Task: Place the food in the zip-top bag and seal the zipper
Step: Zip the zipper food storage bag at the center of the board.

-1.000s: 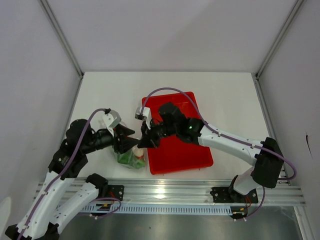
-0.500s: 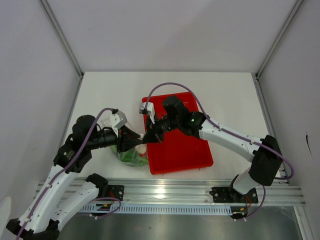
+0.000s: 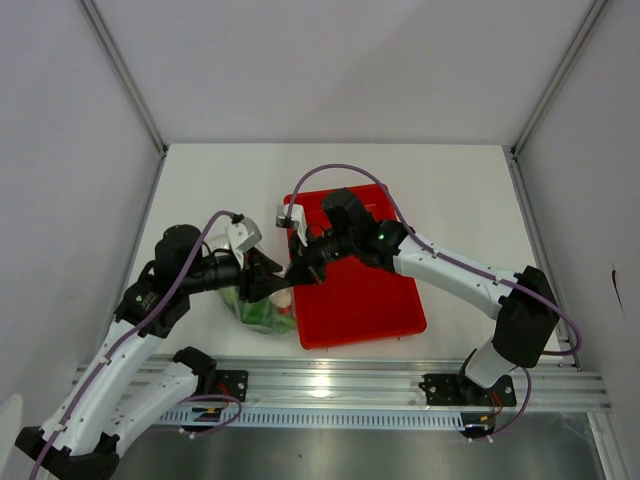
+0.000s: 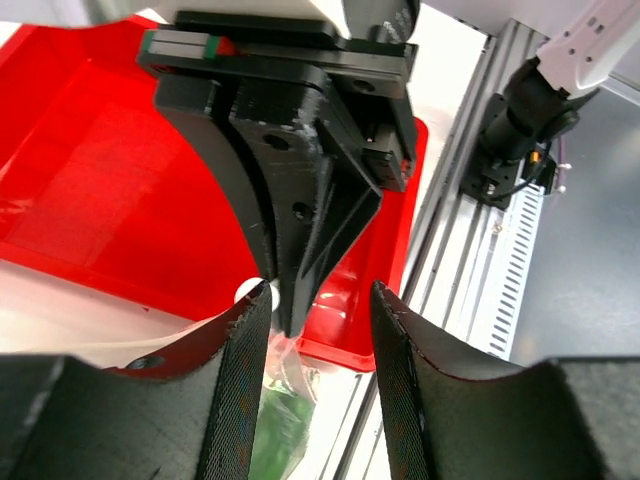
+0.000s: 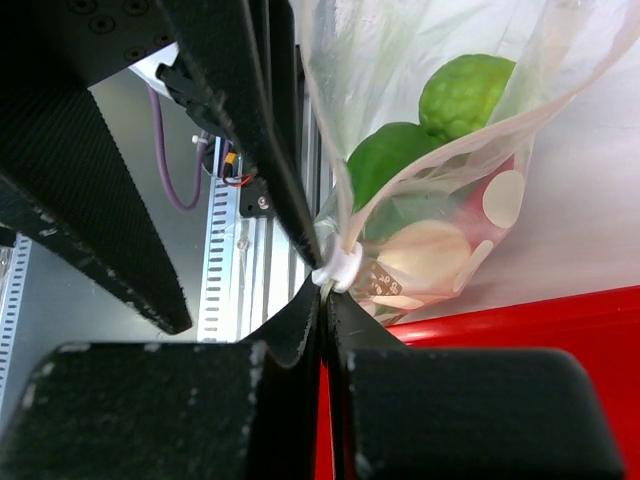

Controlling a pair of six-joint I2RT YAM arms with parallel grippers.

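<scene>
The clear zip-top bag (image 3: 262, 310) hangs just left of the red tray (image 3: 370, 300), with the food inside. The right wrist view shows the round green piece (image 5: 465, 95), a green pepper (image 5: 390, 165) and the white egg-like piece (image 5: 425, 250) through the plastic. My right gripper (image 3: 296, 273) is shut (image 5: 328, 310) on the bag's mouth edge, right below a white slider (image 5: 340, 268) on the zipper. My left gripper (image 3: 272, 287) is open (image 4: 320, 340). Its fingers (image 4: 245, 380) straddle the right gripper's tips (image 4: 295, 260) and the bag's top (image 4: 270, 420).
The red tray's left rim lies right beside the bag. The metal rail (image 3: 400, 385) runs along the table's near edge. White walls close in the table on the left, right and back.
My left arm has hardly moved, but is closing its open fingers around the right gripper's tips. My right gripper has shifted slightly while holding the bag's edge.
</scene>
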